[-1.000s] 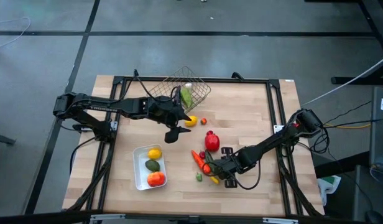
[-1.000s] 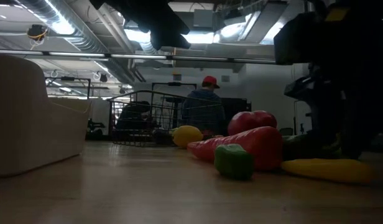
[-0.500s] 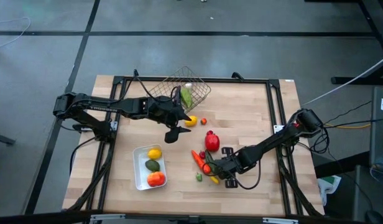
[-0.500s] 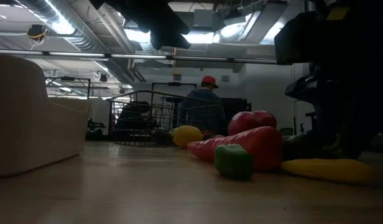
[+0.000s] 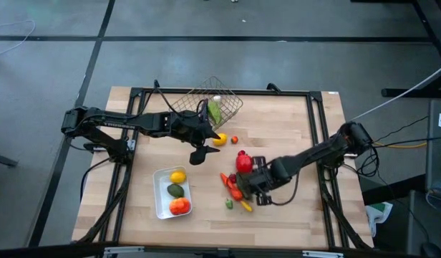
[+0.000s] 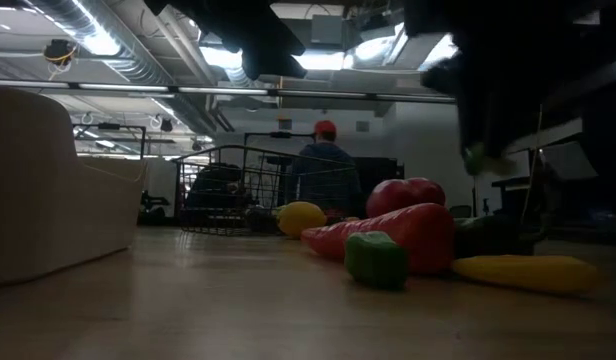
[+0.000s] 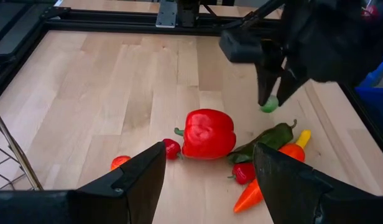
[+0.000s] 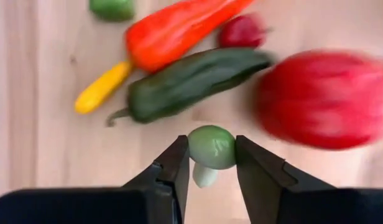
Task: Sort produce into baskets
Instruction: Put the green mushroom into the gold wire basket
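My right gripper hangs above the pile of produce, shut on a small pale green round piece. Under it lie a red pepper, a long orange-red pepper, a dark green pepper, a small yellow pepper and a green chunk. The white tray holds a lemon, an avocado and an orange tomato. The wire basket stands tilted at the far side with a green piece inside. My left gripper waits open between basket and tray. My right gripper pinches the small green piece by its two opposite sides between its two fingers. The fingers come from above, pointing steeply down. The piece is lifted clear of the table, and a pale stub shows beneath it.
A yellow lemon and a tiny red tomato lie near the basket. A dark metal frame borders the wooden table. In the low view a person in a red cap stands beyond the far edge.
My right gripper has risen from the table and shifted toward the far edge and the red pepper, carrying the small green piece up clear of the pile. The other produce has stayed where it lay.
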Controlling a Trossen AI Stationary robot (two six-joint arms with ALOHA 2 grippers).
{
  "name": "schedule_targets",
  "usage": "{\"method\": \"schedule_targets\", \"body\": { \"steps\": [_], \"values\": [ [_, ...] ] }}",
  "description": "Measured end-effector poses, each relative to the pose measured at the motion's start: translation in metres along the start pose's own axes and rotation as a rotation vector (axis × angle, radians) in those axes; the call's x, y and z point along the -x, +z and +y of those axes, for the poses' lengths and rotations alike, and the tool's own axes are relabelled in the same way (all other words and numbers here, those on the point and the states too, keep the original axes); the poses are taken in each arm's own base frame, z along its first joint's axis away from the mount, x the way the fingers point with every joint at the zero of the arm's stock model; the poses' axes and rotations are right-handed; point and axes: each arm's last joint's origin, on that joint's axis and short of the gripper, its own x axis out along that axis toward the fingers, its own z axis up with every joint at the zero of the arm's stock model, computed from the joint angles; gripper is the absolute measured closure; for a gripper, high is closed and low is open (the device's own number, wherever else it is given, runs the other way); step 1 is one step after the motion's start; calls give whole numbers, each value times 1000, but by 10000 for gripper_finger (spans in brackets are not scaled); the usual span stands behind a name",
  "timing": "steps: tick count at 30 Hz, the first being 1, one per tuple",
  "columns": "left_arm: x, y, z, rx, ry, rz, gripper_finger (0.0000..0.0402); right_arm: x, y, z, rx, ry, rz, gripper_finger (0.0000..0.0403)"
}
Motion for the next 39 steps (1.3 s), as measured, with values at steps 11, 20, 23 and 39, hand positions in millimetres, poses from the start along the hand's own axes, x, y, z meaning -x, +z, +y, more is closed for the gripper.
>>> {"method": "schedule_targets", "body": {
  "steps": [11,20,23,39],
  "values": [
    [6,3,-4,-11,-8,-16,164,55,41,-65,173,-292,-97,288],
    [43,10,-10,-49,-18,-57,164,62,60,-153,142,-437,-218,288],
    [49,8,-12,-57,-24,-37,164,63,65,-186,104,-451,-308,288],
    [50,6,-15,-94,-32,-18,164,11,57,-316,-95,-386,-496,288]
  ]
}}
